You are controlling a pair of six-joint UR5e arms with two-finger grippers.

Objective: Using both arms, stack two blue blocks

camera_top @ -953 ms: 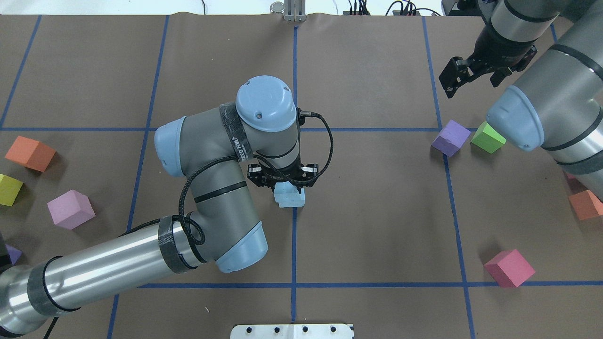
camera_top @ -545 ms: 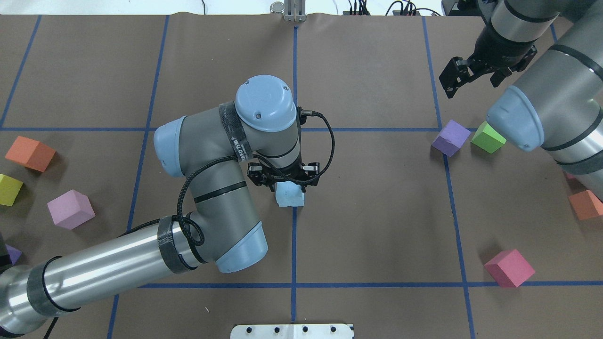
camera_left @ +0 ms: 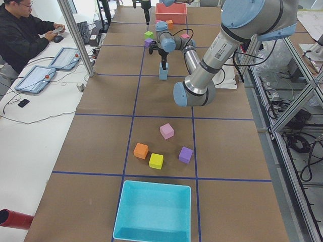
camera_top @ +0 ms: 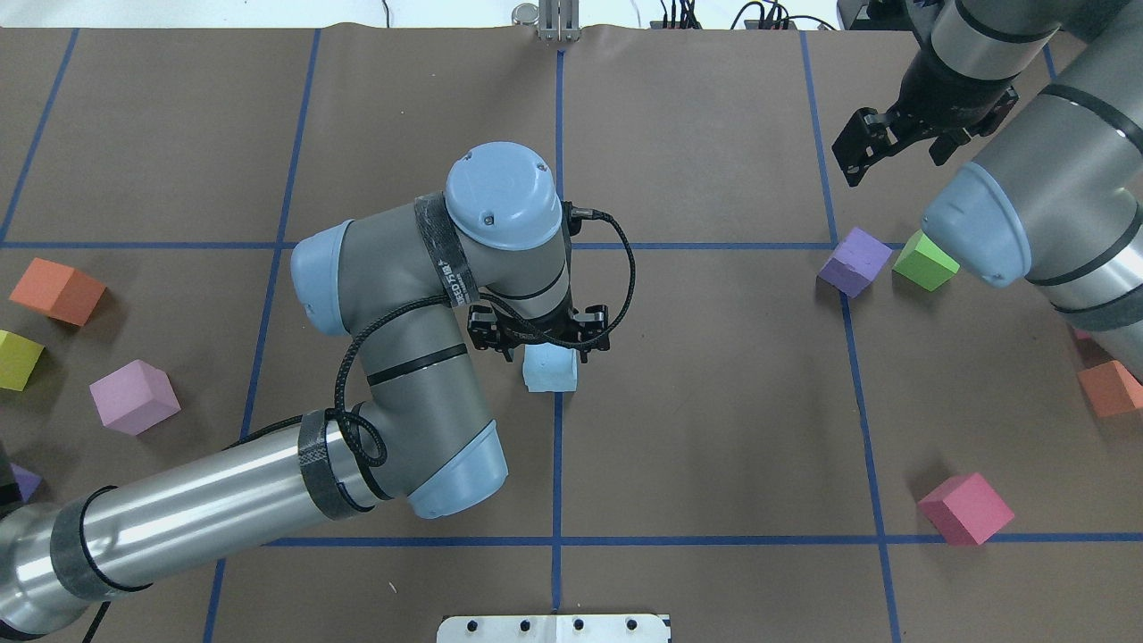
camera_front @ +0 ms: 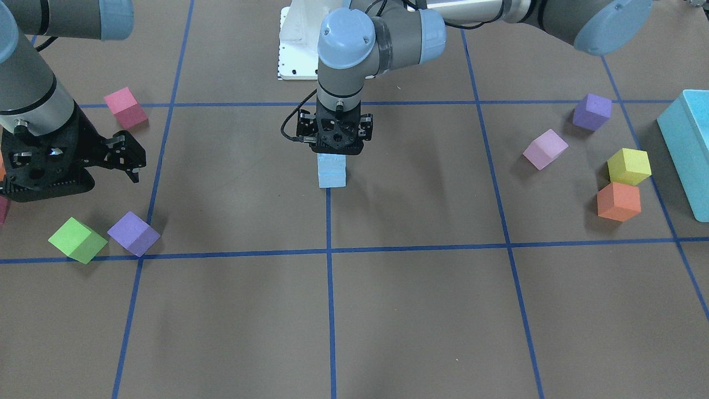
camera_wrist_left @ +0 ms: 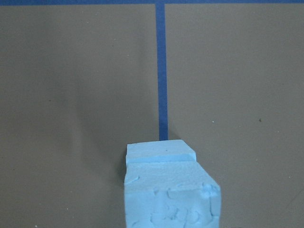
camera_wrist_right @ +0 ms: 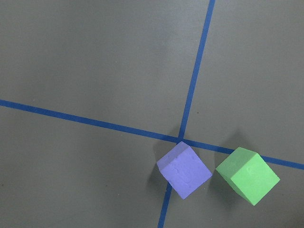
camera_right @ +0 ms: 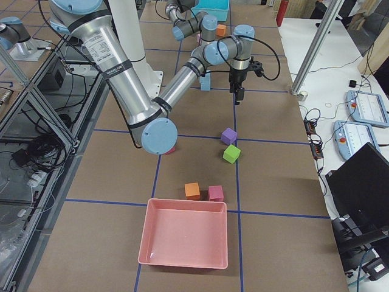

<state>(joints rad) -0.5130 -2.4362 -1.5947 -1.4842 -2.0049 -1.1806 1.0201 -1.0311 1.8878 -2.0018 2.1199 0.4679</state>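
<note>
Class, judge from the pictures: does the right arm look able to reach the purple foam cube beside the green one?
Probably yes. The right arm's tool hangs near the purple foam cube with nothing between them; the green foam cube sits apart from it.

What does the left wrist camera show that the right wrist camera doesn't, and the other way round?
Only the left wrist view shows the blue blocks, stacked and sitting on one tape line. Only the right wrist view shows a purple cube and a green cube by a tape crossing. Both show the brown table cover marked with blue tape.
</note>
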